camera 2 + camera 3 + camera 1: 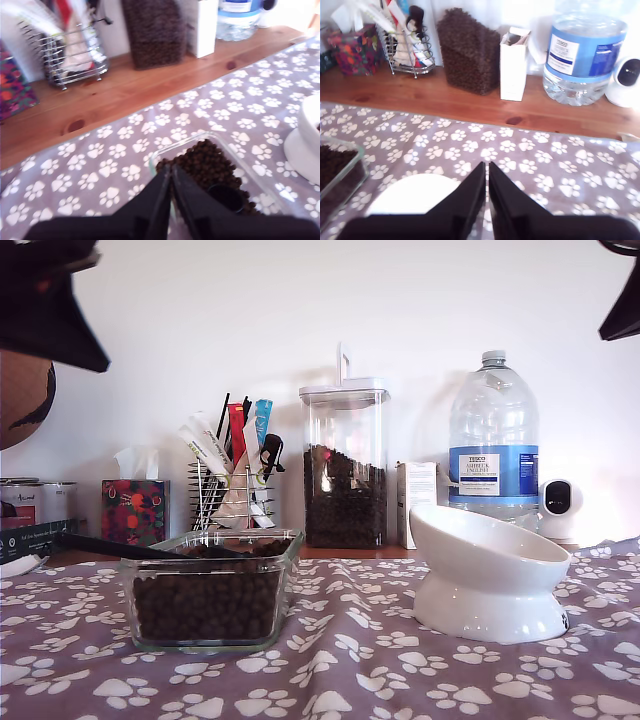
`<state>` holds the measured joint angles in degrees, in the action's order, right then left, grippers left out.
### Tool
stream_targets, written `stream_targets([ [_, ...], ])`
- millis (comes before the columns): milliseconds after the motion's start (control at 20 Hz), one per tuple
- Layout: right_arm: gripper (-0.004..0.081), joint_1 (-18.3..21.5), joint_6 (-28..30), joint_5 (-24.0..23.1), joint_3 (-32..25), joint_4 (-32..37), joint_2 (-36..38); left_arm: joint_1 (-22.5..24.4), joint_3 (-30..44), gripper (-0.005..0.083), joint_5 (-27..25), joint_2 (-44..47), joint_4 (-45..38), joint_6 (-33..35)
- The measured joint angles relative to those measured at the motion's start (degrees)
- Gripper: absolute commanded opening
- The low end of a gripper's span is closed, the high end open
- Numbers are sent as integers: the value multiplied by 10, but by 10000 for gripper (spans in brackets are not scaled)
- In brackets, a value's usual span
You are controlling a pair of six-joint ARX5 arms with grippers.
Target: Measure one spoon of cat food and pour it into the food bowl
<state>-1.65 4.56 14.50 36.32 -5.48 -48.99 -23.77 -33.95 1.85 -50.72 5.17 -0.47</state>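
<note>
Black and pressed together, the jaws of my first gripper (171,192) hang above the glass dish (210,585) of cat food (205,605), where the spoon (130,548) lies. We see my second gripper (486,192), equally closed, over the food bowl (487,575). Behind it a water bottle (493,435) reads "TESCO". A kibble jar (344,465) and wire rack (235,490) line the shelf.

A plain white wall (200,330) – below it, a wooden tabletop (445,102).
</note>
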Motion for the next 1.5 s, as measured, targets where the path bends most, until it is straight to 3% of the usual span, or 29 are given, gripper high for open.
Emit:
stream_targets([
  [150,-10,52,0,30,0,-25,17,30,59,-14,25,82,-1,3],
  [300,-10,49,0,32,0,-41,73,40,100,-19,26,177,10,3],
  [550,-10,37,0,32,-10,-101,175,40,103,-19,23,283,34,-5],
  [750,-10,16,-15,29,-43,-164,234,39,103,-19,23,285,48,-5],
  [900,-10,8,-21,-1,-47,-241,259,39,103,-19,23,285,50,-8],
  [1050,-10,8,-70,-1,-50,-300,260,39,103,-19,23,285,66,-8],
  [1500,-10,8,-75,-1,-51,-303,259,39,103,-19,23,285,195,-8],
])
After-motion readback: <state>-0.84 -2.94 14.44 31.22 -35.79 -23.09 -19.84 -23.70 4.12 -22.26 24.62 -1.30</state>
